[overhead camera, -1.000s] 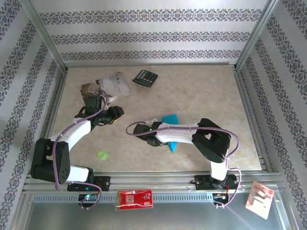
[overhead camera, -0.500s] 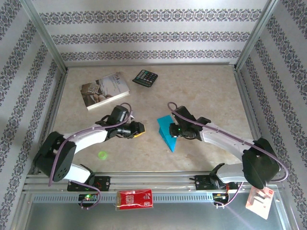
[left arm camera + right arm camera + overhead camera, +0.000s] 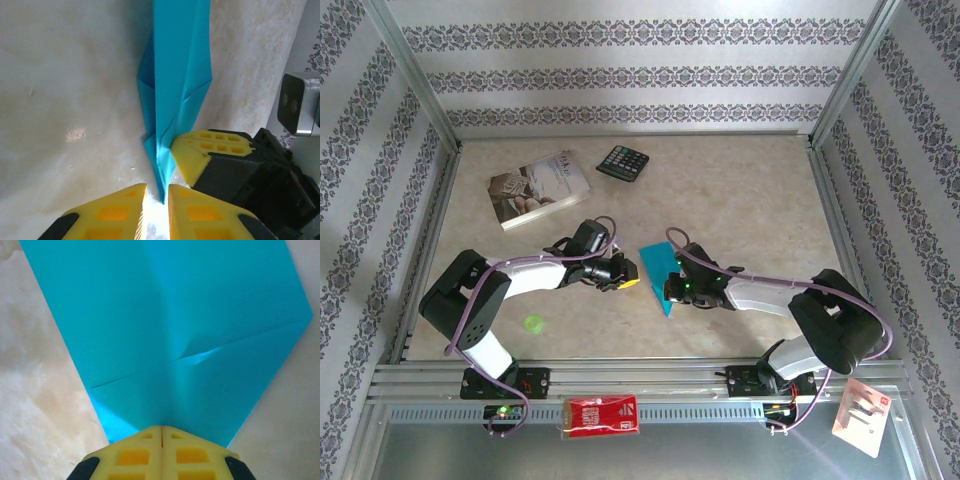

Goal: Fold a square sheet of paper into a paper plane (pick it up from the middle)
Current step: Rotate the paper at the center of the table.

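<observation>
The turquoise-blue sheet of paper (image 3: pixel 655 266) lies mid-table, folded into a pointed wedge with a lengthwise crease (image 3: pixel 165 315). My right gripper (image 3: pixel 669 291) comes at it from the right. Its jaws (image 3: pixel 161 429) are pressed together where the crease meets the paper's near edge, so they look shut on the paper. My left gripper (image 3: pixel 632 279) sits at the paper's left side. In the left wrist view the paper (image 3: pixel 177 75) runs down to a thin tip that reaches into the narrow gap of the left gripper (image 3: pixel 156 200), with the jaws off it. The right gripper's yellow finger (image 3: pixel 210 145) touches the paper there.
A pale printed book (image 3: pixel 538 187) and a black calculator (image 3: pixel 623 161) lie at the back left. A small green disc (image 3: pixel 533 323) rests near the left arm. A red packet (image 3: pixel 602 415) and a white card (image 3: pixel 861 415) sit beyond the front rail.
The left arm swung in on the paper. The left gripper came from near the book to the paper's left side. The right gripper turned to the paper and closed; both jaws narrowed.
</observation>
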